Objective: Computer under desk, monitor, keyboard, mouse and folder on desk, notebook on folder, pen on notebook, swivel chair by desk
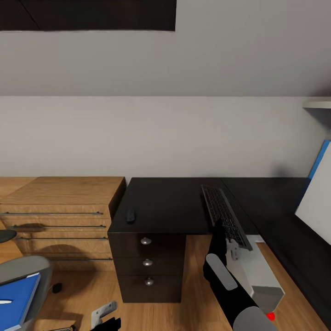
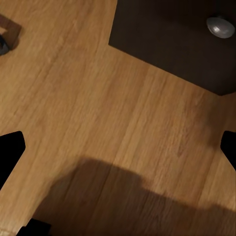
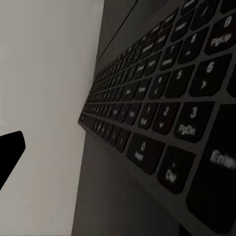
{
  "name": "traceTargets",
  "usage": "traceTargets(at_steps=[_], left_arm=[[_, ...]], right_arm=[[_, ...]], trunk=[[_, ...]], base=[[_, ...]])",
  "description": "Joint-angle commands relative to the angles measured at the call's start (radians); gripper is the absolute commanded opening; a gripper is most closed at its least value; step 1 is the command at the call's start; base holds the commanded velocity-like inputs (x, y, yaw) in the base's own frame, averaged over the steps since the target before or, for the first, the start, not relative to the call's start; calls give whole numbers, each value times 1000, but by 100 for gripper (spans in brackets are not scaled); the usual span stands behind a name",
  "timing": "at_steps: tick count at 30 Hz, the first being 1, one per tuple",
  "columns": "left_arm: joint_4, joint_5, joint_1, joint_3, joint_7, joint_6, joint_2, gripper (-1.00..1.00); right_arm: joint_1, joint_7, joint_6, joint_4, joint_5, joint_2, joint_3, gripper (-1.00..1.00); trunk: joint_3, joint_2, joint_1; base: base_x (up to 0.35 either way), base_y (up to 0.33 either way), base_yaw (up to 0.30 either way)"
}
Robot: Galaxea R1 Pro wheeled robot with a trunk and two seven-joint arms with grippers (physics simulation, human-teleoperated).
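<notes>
The bedroom's sloped grey wall [image 1: 165, 133] backs the scene. The desk [image 1: 170, 207], a matt black L-shaped surface, stands against it, with a light-wood drawer unit [image 1: 59, 220] at its left end and a black drawer unit with silver knobs [image 1: 147, 266] beneath. The monitor [image 1: 317, 193] stands on the surface at the far right, white back showing. The computer [image 1: 259, 276] sits on the floor under the desk. The swivel chair [image 1: 20, 276] stands well apart at lower left, the blue folder [image 1: 16, 296] lying on its seat. The keyboard [image 1: 225, 216] lies on the surface with its near end overhanging the edge. The mouse [image 1: 131, 215] rests near the surface's front left edge. The right end effector [image 1: 220, 230] is at the keyboard's overhanging end; whether it is clamped cannot be told. The left end effector [image 1: 106, 317] hangs over the floor, fingers apart. Risk: a slim keyboard gripped at one end could pivot, slip off the edge and strike the computer.
</notes>
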State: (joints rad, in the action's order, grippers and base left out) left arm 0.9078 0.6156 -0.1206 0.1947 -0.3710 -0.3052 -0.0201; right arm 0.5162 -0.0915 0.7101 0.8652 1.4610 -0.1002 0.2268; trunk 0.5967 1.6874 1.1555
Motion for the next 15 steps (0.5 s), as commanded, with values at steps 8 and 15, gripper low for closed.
traceTargets(at_steps=[8, 15], left_arm=[[2, 11, -1, 5, -9, -2, -1, 100], [2, 10, -1, 5, -9, -2, -1, 100]], right_arm=[[1, -8, 5, 2, -2, 1, 3, 100], [1, -8, 5, 1, -2, 1, 3, 100]], trunk=[[1, 1, 0], [1, 1, 0]], base=[[-230, 0, 0], [-209, 0, 0]])
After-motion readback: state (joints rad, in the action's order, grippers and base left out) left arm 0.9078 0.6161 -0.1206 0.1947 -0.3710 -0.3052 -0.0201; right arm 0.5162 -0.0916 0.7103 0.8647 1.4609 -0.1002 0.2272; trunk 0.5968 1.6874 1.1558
